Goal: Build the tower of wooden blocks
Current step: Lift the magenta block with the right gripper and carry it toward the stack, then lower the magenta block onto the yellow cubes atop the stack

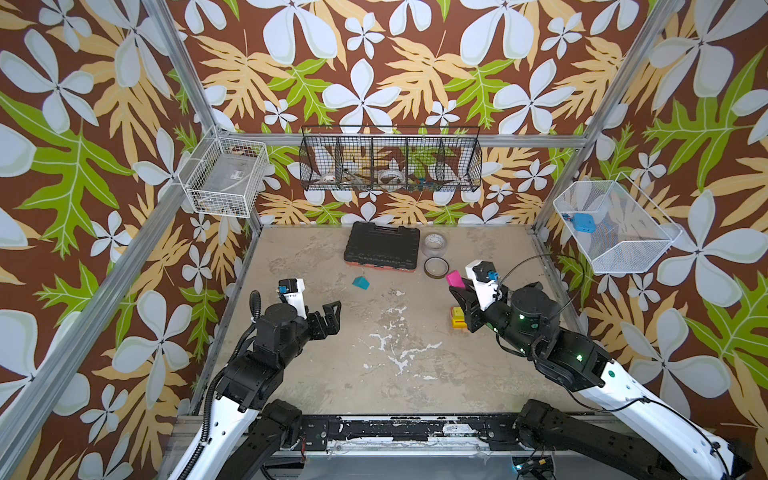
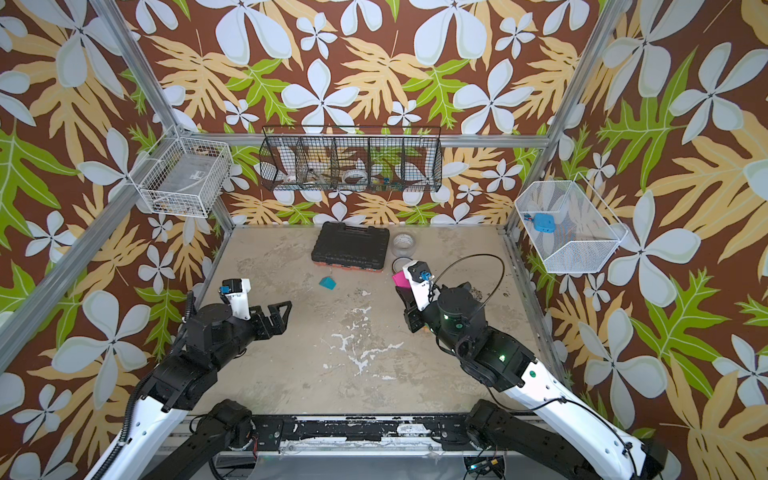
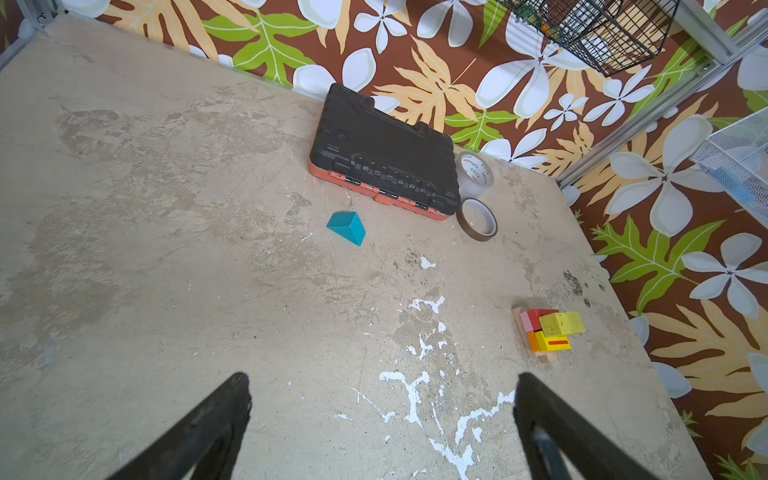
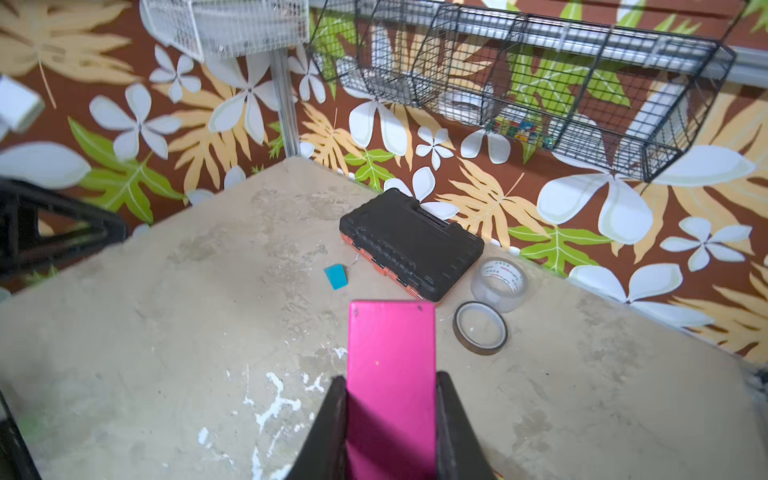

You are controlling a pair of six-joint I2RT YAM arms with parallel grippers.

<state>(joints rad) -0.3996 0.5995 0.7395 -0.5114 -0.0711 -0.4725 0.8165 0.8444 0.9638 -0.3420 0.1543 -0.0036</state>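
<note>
- Right of the table's middle stands the tower (image 3: 548, 332), low as yet: plain wood bars at the base, then pink, red and orange pieces, a striped yellow brick and a yellow-green block on top; in both top views the right arm hides much of it
- just beyond it hangs the right gripper (image 4: 390, 380), raised off the table, jaws clamped on the magenta block (image 4: 390, 332), which juts well past the fingertips
- the teal wedge (image 1: 361, 282) lies alone mid-table, near the black tool case (image 1: 381, 249); a clear tape roll (image 1: 435, 243) and an amber tape roll (image 1: 436, 266) sit just beside the case's end
- the left gripper (image 3: 383, 377) hovers over bare table on the left, jaws wide apart, holding nothing
- likely trouble: the magenta block is gripped at one end, so its overhang could pivot or tip on landing; the tower's top looks uneven, so a flat piece may rock or slide off; descending fingers could nudge the loose bricks and topple the stack
</note>
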